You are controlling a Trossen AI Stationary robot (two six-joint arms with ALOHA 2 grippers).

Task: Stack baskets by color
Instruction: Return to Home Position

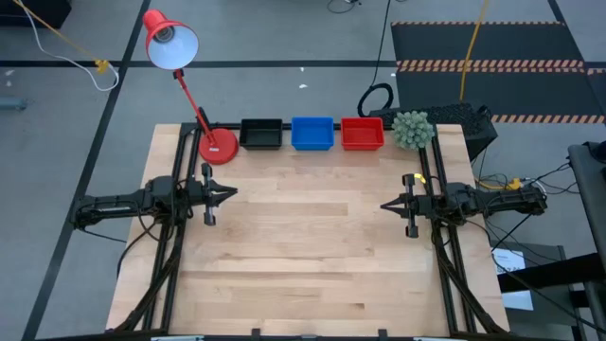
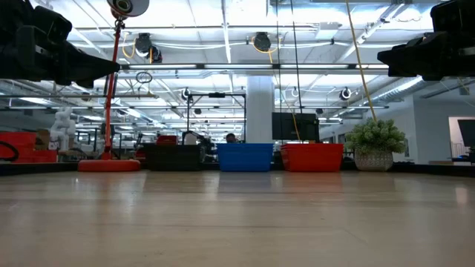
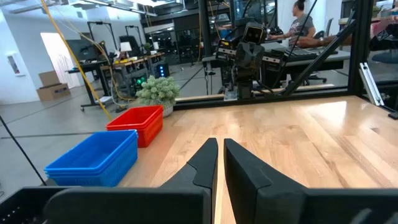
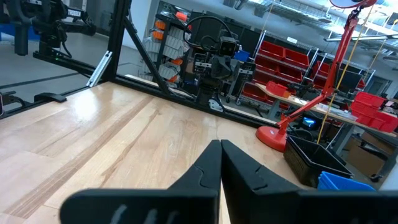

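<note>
Looking down from overhead, you had the three baskets in a row along the far edge of the counter (image 1: pixel 312 265). The black basket (image 1: pixel 261 134) sat nearest the lamp (image 1: pixel 218 146), the blue basket (image 1: pixel 312 134) was in the middle, and the red basket (image 1: pixel 362 134) was just beside the plant (image 1: pixel 412 130). Slim gaps separated the neighbours. The left pincer (image 1: pixel 232 194) hovered over the counter's left side and the right pincer (image 1: pixel 384 206) over its right side. Their tips pointed at each other across bare wood, well apart from the baskets.

That view did not tell you how the fingers stood; the wrist cameras did. On each arm the two dark fingers were drawn together to a thin slit, with nothing between them.

Only the left wrist camera showed you layered rims on the blue and red baskets, one over another, where the overhead view gave flat blocks of colour. It also caught a person (image 3: pixel 301 25) seated beyond the counter. The right wrist camera showed you the black basket next to the lamp's round base, with just a corner of blue in front of it.

The camera at counter height showed you what the overhead one could not: both arms hung high above the wood, at the top corners of its frame, with the baskets standing side-on far below them.
</note>
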